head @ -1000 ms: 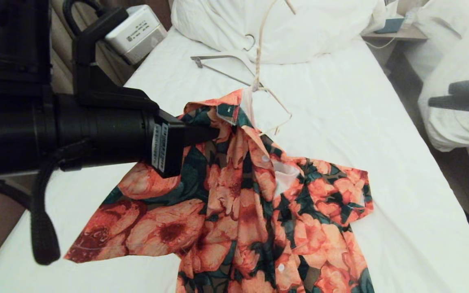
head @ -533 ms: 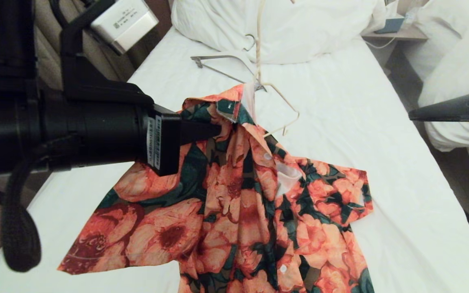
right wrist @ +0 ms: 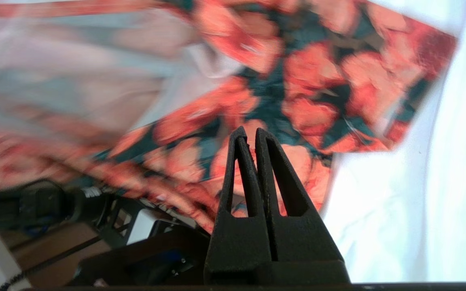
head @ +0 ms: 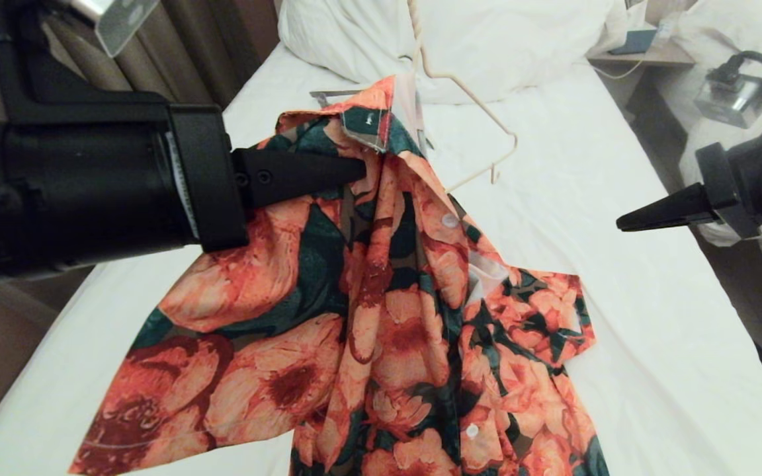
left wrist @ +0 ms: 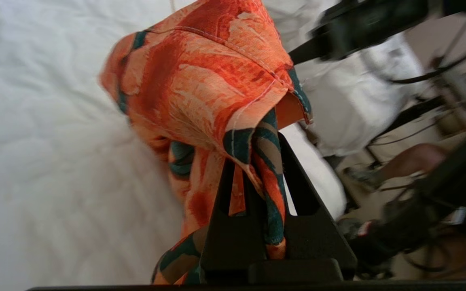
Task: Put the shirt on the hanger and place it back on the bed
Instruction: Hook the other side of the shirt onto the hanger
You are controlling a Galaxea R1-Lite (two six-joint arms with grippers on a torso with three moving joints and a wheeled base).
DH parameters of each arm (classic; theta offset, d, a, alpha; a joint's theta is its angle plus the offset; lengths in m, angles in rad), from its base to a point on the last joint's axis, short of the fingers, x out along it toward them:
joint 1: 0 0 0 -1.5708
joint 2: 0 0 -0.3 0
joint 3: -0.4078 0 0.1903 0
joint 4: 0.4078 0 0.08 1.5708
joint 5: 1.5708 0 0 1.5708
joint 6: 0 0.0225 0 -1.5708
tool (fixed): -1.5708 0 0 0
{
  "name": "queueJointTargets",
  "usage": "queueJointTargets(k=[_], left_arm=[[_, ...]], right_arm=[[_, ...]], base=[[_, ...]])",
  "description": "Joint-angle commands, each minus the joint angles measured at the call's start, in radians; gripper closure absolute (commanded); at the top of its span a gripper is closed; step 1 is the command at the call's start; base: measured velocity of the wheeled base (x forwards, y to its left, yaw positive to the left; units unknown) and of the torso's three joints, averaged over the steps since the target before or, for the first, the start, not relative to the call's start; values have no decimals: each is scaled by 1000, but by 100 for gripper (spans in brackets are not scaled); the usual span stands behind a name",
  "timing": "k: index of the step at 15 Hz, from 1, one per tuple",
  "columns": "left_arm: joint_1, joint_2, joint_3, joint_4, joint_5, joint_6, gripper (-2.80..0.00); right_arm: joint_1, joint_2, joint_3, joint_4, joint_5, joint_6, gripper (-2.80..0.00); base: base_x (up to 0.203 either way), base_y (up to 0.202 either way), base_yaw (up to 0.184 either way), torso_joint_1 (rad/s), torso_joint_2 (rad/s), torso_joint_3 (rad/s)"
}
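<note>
The orange-flowered shirt [head: 381, 317] hangs by its collar above the white bed [head: 586, 165], its lower part trailing on the sheet. My left gripper [head: 354, 170] reaches in from the left and is shut on a fold of fabric just below the collar; the left wrist view shows the shirt [left wrist: 200, 81] pinched in the left gripper [left wrist: 257, 153]. The cream wire hanger [head: 480, 109] rises behind the collar. One arm sticks out bare to the right, the other is hidden in the cloth, and the hook runs out of view. My right gripper [head: 622, 225] hovers shut and empty at the right, pointing at the shirt [right wrist: 297, 81].
Big white pillows [head: 487, 39] lie at the head of the bed. A second, grey hanger [head: 328, 96] peeks out behind the shirt. A nightstand [head: 645, 53] and another bed with a puffy duvet [head: 705, 26] stand to the right, curtains [head: 189, 53] to the left.
My left gripper has lifted the collar and the hanger higher, pulling more shirt off the sheet. The right gripper has come in from the right edge towards the shirt.
</note>
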Motion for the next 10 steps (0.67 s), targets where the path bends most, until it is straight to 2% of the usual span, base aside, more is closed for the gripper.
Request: queueJointTargets(k=[1,4,6,7,10], left_arm=[[-1,-37,58,-66,-23,-38,0],[-1,-32,112,-175,-52,-73,0],[-1,-31,111,-177,-55,-72,0],[-1,-26,112,-177,-55,-72,0],[-10,-16,114,-177,-54,-72,0]], right_arm=[[25,37,-4,5,-4,14,0],[80,82,10,4,-4,37,0],[106,124,23,-4,-3,40,0],[121,146,26,-36,-2,40,-280],[164,185,34,-152,1,37,-280]], base=[[0,0,0,0,0,0],[0,0,0,0,0,0],[0,0,0,0,0,0],[0,0,0,0,0,0],[0,0,0,0,0,0]])
